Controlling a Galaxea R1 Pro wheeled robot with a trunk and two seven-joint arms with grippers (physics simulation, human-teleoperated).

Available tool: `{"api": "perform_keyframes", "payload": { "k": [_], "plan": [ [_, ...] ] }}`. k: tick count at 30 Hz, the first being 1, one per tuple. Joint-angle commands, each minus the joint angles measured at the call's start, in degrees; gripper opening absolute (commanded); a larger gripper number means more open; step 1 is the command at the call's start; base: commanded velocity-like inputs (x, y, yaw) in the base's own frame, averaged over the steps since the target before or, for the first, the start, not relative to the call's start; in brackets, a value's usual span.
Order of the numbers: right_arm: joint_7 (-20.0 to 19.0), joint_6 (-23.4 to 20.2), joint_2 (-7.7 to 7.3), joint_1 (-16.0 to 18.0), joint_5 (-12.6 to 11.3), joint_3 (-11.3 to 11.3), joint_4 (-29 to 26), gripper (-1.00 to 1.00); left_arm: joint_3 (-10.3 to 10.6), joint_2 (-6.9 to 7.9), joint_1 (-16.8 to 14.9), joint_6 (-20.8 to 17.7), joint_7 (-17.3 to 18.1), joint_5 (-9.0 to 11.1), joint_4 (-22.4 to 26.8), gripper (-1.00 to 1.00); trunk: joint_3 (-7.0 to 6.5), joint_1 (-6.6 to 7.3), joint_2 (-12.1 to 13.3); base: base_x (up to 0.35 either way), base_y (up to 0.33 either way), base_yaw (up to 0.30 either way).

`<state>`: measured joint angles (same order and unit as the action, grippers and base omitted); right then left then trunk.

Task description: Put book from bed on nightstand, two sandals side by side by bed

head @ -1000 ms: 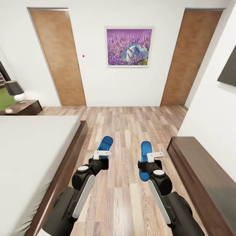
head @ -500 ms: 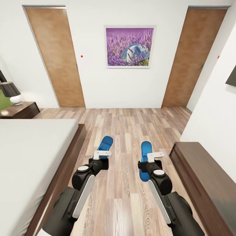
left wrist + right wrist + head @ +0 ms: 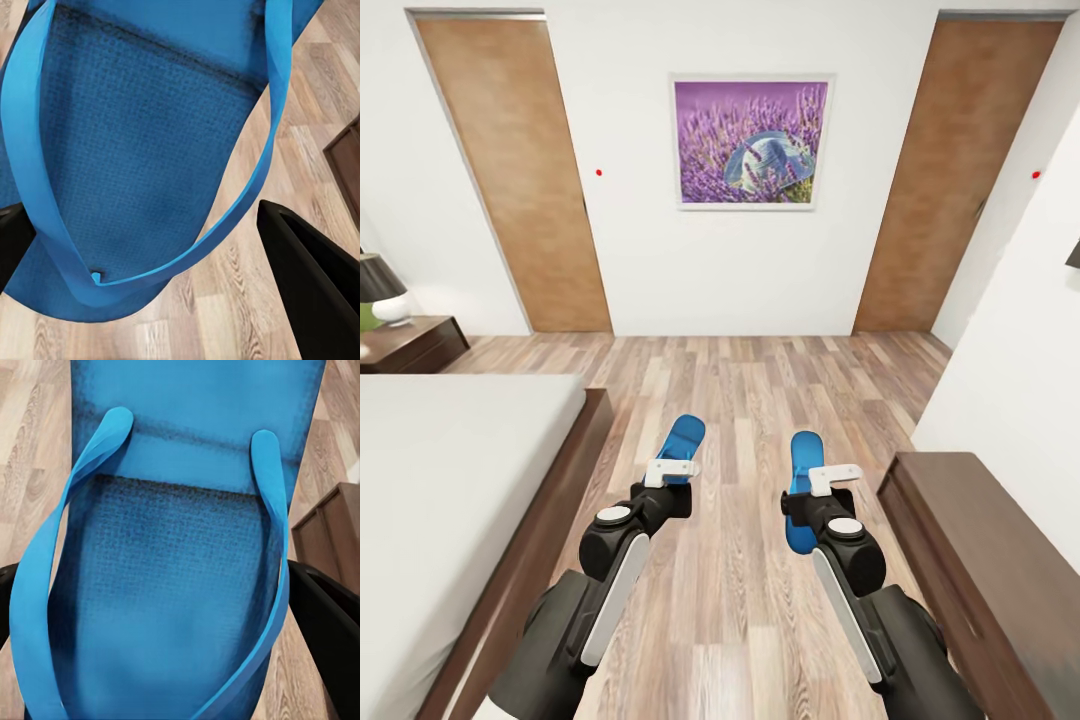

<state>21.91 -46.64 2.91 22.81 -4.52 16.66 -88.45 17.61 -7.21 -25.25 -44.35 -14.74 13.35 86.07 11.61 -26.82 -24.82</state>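
Note:
Each of my grippers holds one bright blue sandal above the wood floor, in the aisle to the right of the bed (image 3: 450, 480). My left gripper (image 3: 671, 470) is shut on the left sandal (image 3: 684, 438). In the left wrist view that sandal (image 3: 135, 165) and its strap lie between the black fingers (image 3: 315, 285). My right gripper (image 3: 818, 482) is shut on the right sandal (image 3: 804, 455), seen close up (image 3: 172, 585) between dark fingers (image 3: 330, 630). A nightstand (image 3: 410, 345) stands at the far left beyond the bed. The book is out of view.
A dark lamp (image 3: 380, 288) stands on the nightstand. A long dark sideboard (image 3: 980, 570) lines the right wall. Two brown doors (image 3: 510, 170) (image 3: 970, 170) flank a lavender picture (image 3: 752, 142) on the far wall. Bare plank floor (image 3: 740, 390) stretches ahead.
The whole view has shifted: the doors spread outward and the bed, nightstand and sideboard slid toward the edges, so the camera moved forward. Both arms hold the same pose with the sandals.

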Motion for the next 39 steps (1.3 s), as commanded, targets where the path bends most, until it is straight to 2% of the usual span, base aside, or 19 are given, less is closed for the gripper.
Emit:
{"api": "perform_keyframes", "payload": {
  "k": [1,16,39],
  "plan": [
    [0.5,-0.2,-0.01,0.1,-0.4,0.1,-0.1,-1.00,0.0,0.00,-0.1,-0.2,-0.6,0.5,0.1,-1.00,0.11,-0.06,-0.1,0.328,-0.153,0.000],
    [0.5,-0.2,-0.01,0.1,-0.4,0.1,-0.1,-1.00,0.0,0.00,-0.1,-0.2,-0.6,0.6,0.1,-1.00,0.11,-0.06,-0.1,0.328,-0.139,0.000],
    [0.5,-0.2,-0.04,0.1,-0.4,0.0,-0.2,-1.00,0.0,0.00,-0.1,-0.2,-0.6,0.1,-0.6,-1.00,0.11,-0.06,-0.1,0.273,-0.008,0.000]
  ]
}}
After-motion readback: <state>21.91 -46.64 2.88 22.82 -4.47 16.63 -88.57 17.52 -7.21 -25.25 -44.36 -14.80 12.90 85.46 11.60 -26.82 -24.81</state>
